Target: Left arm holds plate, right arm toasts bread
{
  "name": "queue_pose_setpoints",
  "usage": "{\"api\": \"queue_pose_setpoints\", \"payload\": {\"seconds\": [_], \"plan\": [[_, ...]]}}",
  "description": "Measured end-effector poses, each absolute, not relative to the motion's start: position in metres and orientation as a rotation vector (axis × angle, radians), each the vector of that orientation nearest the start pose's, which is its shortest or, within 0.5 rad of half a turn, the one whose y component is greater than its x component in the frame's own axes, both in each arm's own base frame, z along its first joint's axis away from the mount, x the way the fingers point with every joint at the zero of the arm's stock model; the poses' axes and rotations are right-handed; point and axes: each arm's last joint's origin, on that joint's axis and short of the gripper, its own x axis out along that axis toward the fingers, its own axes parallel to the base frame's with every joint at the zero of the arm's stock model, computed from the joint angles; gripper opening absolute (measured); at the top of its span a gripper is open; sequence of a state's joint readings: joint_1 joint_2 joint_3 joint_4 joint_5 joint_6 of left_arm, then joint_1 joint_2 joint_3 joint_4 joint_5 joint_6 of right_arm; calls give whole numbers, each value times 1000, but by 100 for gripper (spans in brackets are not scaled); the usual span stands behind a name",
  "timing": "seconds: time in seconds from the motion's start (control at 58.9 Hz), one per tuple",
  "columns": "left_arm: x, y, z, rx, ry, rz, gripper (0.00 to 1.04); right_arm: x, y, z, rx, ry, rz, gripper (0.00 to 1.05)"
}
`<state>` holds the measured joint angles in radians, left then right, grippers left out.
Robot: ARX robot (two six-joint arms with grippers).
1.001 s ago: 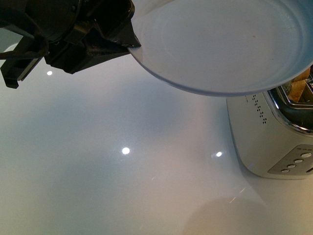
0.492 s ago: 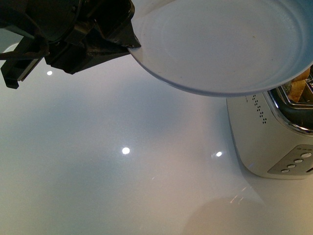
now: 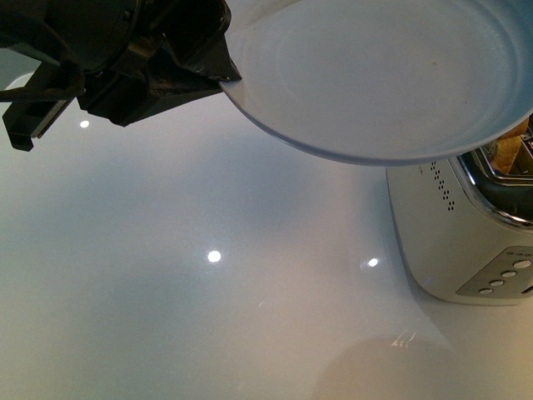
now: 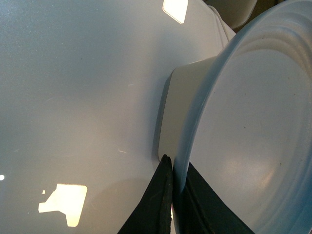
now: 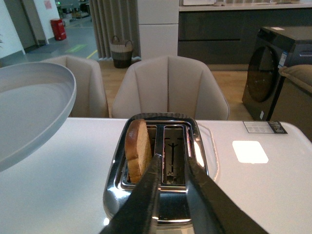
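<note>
right gripper [image 5: 173, 158] open with nothing in it, just over the toaster [image 5: 113, 190], bread [image 5: 136, 151] standing in one slot with its top poking out. left gripper [image 4: 176, 168] clamped on the rim of the plate [image 3: 383, 75], held up beside the toaster

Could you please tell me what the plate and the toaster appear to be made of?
The plate looks like glazed ceramic or melamine: pale blue-grey, smooth, softly shiny, with faint rings. The toaster has a mirror-bright metal top, probably chromed or polished steel, judging by its reflections; its sides look satin white, plastic or painted metal.
</note>
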<state>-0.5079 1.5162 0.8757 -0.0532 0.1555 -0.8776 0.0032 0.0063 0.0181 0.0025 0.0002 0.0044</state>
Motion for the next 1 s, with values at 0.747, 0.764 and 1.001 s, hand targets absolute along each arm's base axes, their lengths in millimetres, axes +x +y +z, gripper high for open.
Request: {"api": "queue_pose_setpoints", "payload": {"seconds": [0.747,0.764,1.001], "plan": [[271,-157,207,-726,836,-230,3,97,0,169,4,-14,3,96],[272,-157,207,-754,785,-199,3,97,0,169,4,-14,3,96],[274,-149,220,-952,636,-114,3,97,0,169,4,-15,3,96]]}}
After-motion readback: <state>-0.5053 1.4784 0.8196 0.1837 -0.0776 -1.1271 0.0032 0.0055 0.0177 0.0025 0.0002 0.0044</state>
